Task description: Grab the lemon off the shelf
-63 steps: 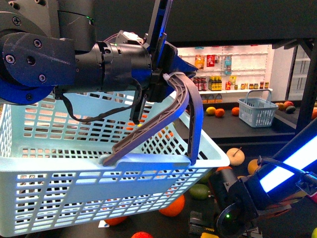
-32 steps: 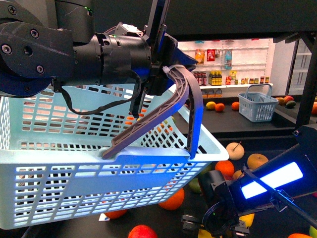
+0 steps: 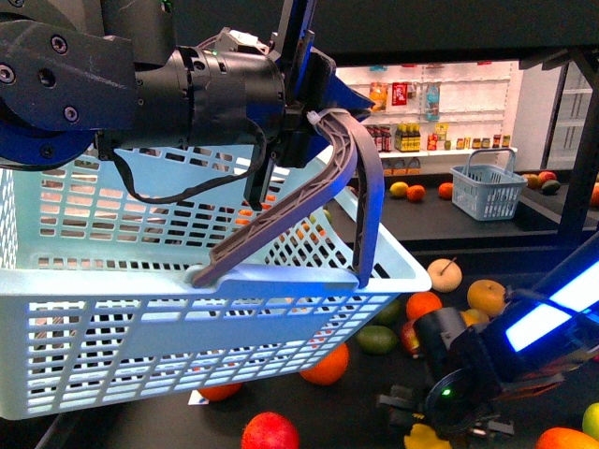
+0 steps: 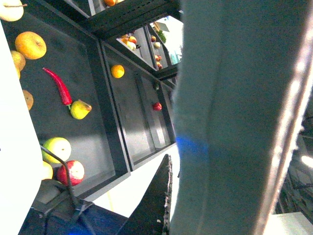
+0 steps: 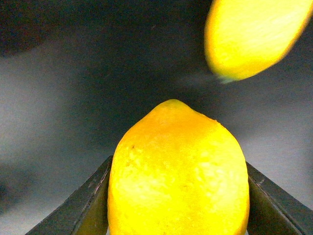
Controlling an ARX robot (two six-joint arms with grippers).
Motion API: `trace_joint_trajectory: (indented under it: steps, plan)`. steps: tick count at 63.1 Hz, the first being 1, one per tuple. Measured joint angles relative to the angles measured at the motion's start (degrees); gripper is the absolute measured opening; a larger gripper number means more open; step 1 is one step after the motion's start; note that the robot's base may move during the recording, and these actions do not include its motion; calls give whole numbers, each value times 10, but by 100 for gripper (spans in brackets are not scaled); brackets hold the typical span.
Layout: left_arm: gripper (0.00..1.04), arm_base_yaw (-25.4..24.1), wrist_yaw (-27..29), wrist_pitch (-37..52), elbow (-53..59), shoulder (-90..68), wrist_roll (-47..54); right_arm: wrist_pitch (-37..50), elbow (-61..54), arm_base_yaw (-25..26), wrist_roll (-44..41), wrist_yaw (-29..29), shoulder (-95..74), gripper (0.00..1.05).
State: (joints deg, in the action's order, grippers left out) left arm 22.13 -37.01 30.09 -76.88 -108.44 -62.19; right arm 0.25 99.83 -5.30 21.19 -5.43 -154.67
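Observation:
The lemon [image 5: 178,171], bright yellow and oval, fills the right wrist view, and my right gripper [image 5: 178,200] is shut on it with a dark finger on each side. In the front view that gripper [image 3: 432,426] is low over the shelf's black tray [image 3: 374,412], and a bit of the lemon [image 3: 426,438] shows under it. My left gripper [image 3: 304,140] is shut on the grey handle [image 3: 360,178] of a pale blue basket [image 3: 215,318] held up at the left. The handle [image 4: 234,122] covers much of the left wrist view.
Loose fruit lies on the tray: an orange [image 3: 328,365], a green mango [image 3: 377,339], a red apple [image 3: 270,432]. Another yellow fruit [image 5: 254,36] lies close beyond the lemon. A small blue basket [image 3: 487,192] stands on the far counter, below white wall shelves [image 3: 421,112].
My right arm has moved a little to the right, low over the tray, its gripper still shut on the lemon. The basket and left gripper have shifted only slightly.

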Motion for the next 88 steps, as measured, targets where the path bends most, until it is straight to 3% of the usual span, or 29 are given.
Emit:
trace_joint_trajectory:
  steps: [18,31,43,64,88]
  plan:
    - [6,0,0,0,0,0,0,49,-145,87,-33,42,201,63]
    - [6,0,0,0,0,0,0,42,-168,104,-23,106,336,63]
    - [6,0,0,0,0,0,0,28,-165,56,4,154,429,63]
    - [6,0,0,0,0,0,0,37,-171,-40,53,165,434,63]
    - [6,0,0,0,0,0,0,54,-199,-84,76,162,434,63]
